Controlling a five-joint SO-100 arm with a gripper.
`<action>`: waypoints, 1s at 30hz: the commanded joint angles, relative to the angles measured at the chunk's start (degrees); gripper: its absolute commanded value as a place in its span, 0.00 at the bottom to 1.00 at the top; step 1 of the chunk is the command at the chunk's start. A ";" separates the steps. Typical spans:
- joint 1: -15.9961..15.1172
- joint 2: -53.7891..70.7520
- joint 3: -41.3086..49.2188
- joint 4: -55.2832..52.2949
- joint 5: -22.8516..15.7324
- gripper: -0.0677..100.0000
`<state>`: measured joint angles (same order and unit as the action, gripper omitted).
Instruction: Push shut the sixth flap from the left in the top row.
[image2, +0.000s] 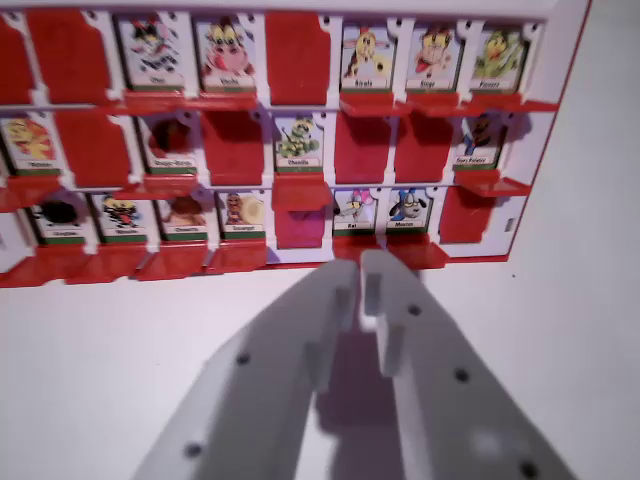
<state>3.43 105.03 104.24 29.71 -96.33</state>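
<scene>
A red flap board (545, 60) with three rows of cartoon cards fills the upper part of the wrist view. In the top row, counted from the cut-off left edge, come two shut red cells (65, 55), two raised cards (150, 50), a shut red cell (297, 55), then three raised cards, the first of them yellow-haired (365, 55). My white gripper (358, 268) rises from the bottom centre with its fingers together and nothing between them. Its tips lie at the board's near edge, below the bottom row and far from the top row.
Middle and bottom rows mix raised cards (298, 140) with shut red cells (422, 145); a pinkish cell (300, 225) sits just above my fingertips. The board rests on a white surface (100, 380) that extends left, right and toward me.
</scene>
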 joint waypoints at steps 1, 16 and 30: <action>1.05 -4.04 -5.01 -4.31 -0.26 0.00; 1.58 -26.46 -23.03 -7.03 0.62 0.00; 2.81 -39.90 -37.88 -6.86 0.88 0.00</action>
<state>6.33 64.34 74.88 24.08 -95.80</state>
